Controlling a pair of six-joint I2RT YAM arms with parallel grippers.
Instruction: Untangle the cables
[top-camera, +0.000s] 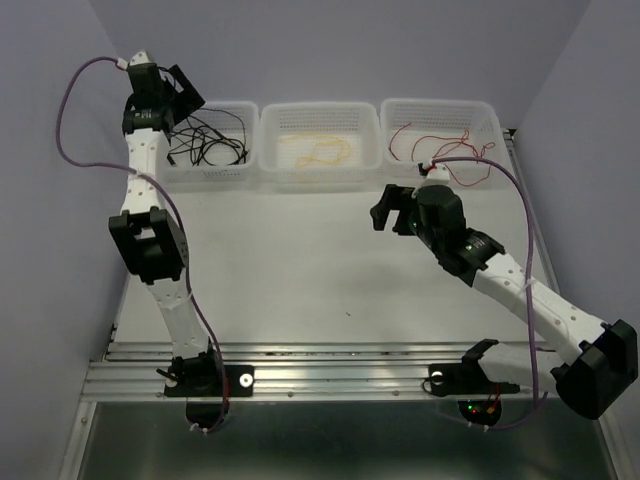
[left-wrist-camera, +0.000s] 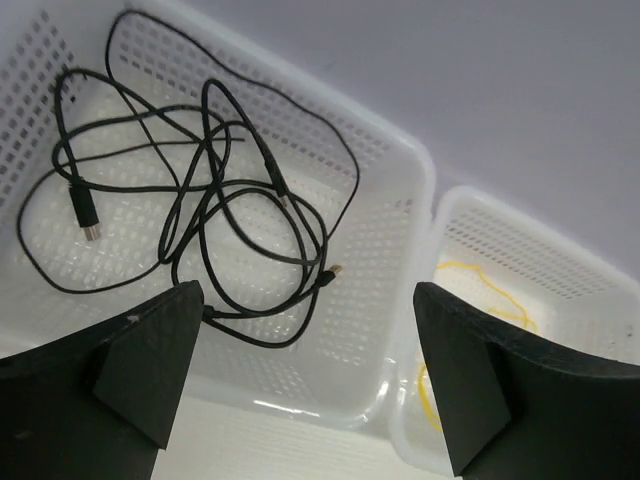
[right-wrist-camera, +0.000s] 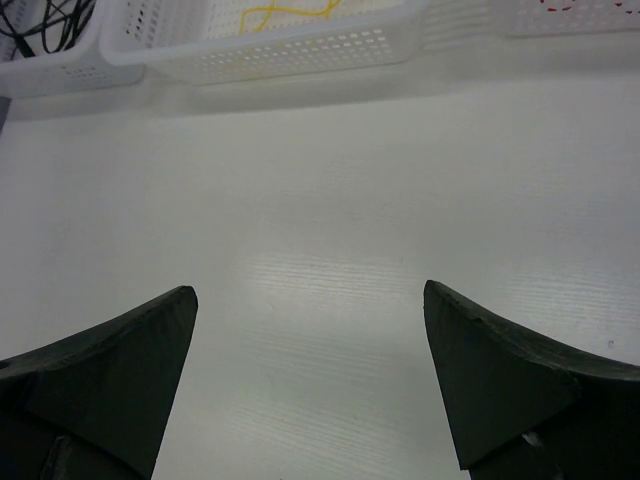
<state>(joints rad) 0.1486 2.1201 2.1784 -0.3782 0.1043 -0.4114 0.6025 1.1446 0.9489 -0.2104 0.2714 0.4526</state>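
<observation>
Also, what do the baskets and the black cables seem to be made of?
The baskets look like white moulded plastic, slightly glossy, with rows of small holes in the walls. The black cables look like plastic- or rubber-sheathed wire, matte and limp in loose loops; core not visible.

White tubular links joined by chunky black joint housings make up the left arm (top-camera: 150, 215), at 9 o'clock in the top view, and the right arm (top-camera: 500, 275), toward 4 o'clock. A thin purple cable (top-camera: 60, 112) trails along each. The black base mounts (top-camera: 200, 378) each carry a silver knob, and small red and green lights (top-camera: 478, 408) glow at 5 o'clock. The fingers (left-wrist-camera: 130, 370) are matte black wedges
</observation>
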